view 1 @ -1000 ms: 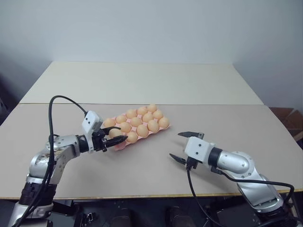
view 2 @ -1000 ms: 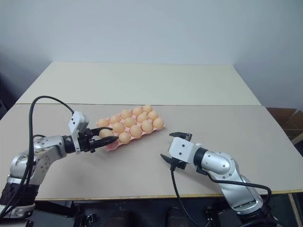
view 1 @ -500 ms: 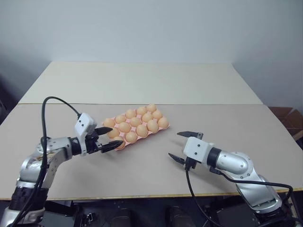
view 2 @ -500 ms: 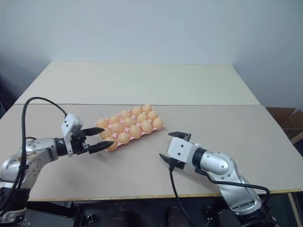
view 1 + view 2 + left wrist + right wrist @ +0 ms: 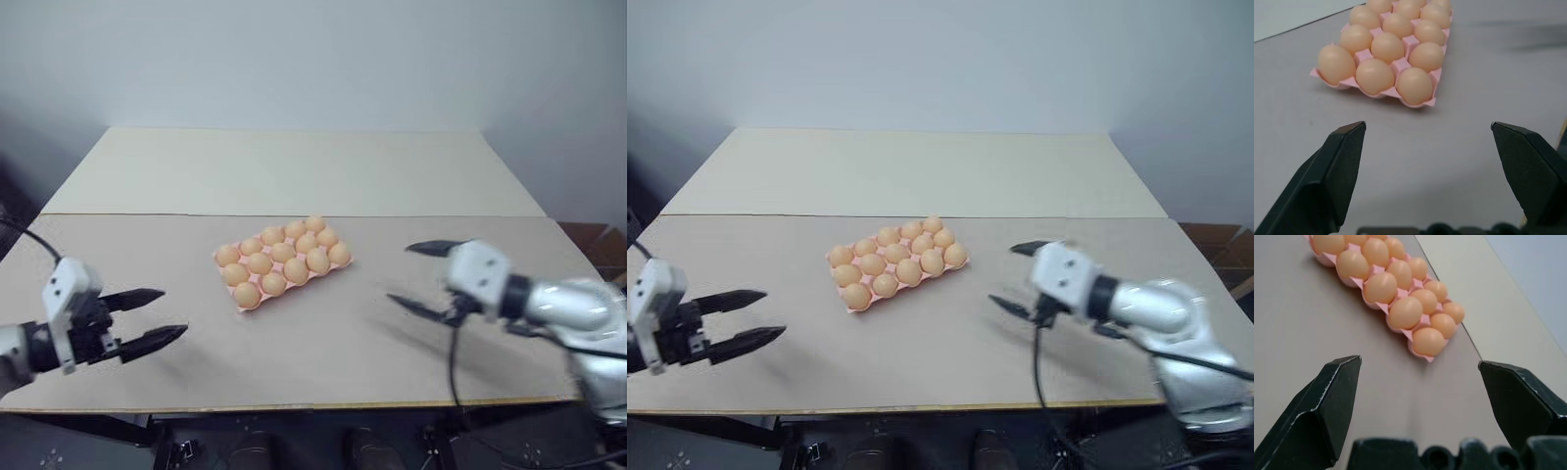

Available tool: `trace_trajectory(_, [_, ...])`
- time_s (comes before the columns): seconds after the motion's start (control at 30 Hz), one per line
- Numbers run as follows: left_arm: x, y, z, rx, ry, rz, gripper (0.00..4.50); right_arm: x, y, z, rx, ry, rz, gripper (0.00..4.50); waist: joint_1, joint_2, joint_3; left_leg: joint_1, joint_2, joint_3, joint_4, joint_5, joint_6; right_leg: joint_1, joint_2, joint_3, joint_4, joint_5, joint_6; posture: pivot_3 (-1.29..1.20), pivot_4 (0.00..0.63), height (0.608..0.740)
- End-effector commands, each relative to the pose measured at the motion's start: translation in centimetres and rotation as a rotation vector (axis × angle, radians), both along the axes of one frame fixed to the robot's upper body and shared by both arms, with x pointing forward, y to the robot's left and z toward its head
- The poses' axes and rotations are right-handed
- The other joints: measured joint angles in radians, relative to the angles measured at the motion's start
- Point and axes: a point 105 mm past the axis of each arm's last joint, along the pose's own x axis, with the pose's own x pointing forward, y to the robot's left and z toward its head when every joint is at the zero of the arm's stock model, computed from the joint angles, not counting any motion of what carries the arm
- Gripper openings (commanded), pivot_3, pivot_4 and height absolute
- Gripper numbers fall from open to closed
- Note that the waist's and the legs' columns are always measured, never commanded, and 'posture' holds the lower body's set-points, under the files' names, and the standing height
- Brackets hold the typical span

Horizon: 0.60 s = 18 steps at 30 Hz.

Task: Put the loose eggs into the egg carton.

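Observation:
The pink egg carton (image 5: pixel 241 307) lies in the middle of the near table, and orange-tan eggs (image 5: pixel 283 252) sit in its cups. Loose eggs are out of view. My left gripper (image 5: pixel 172 311) hovers open and holds nothing, well to the left of the carton and nearer the table's front edge. My right gripper (image 5: pixel 400 274) hangs open and holds nothing to the right of the carton, above the table. In the left wrist view the carton (image 5: pixel 1402 65) lies beyond the spread fingers (image 5: pixel 1344 161). In the right wrist view the carton (image 5: pixel 1422 323) stretches away past wide fingers (image 5: pixel 1332 401).
Two beige tables meet along a seam (image 5: pixel 294 215) just behind the carton. A plain wall (image 5: pixel 294 59) stands behind the far table. Cardboard boxes (image 5: pixel 598 245) sit beside the table at the right.
My left gripper let go of an egg at the carton's near left corner, opened wide and drew back to the left. My right gripper rose and swung out to the right.

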Motion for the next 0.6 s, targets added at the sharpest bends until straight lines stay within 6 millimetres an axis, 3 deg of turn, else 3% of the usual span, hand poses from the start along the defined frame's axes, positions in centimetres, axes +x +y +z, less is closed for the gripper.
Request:
trace_trajectory(0.03, [-1.2,0.0,2.2,0.046,-0.055,-0.017,4.46,-2.4,-1.5,1.0,-0.017,0.084,0.104,4.50,0.007,-0.001,0.000,0.001,0.000,0.000,-0.001,0.000,0.000,0.001,0.000,0.000,0.000,-0.001,0.000,0.00,0.150,0.740])
trace_trajectory(0.23, [-2.7,0.4,2.8,0.068,-0.058,0.022,4.46,-2.6,-3.5,0.6,-0.087,0.162,0.109,4.50,0.004,0.000,0.000,0.002,0.000,0.001,-0.001,-0.001,-0.002,0.000,0.000,0.001,0.000,-0.001,0.000,0.00,0.150,0.740])
trace_trajectory(0.6, [-3.3,0.1,2.6,0.089,-0.049,0.045,4.46,-2.2,-3.8,-0.7,-0.121,0.171,0.096,4.50,0.007,0.000,0.000,0.002,0.000,0.001,-0.001,-0.003,-0.005,0.000,0.000,0.002,0.001,-0.001,0.000,0.00,0.150,0.740])
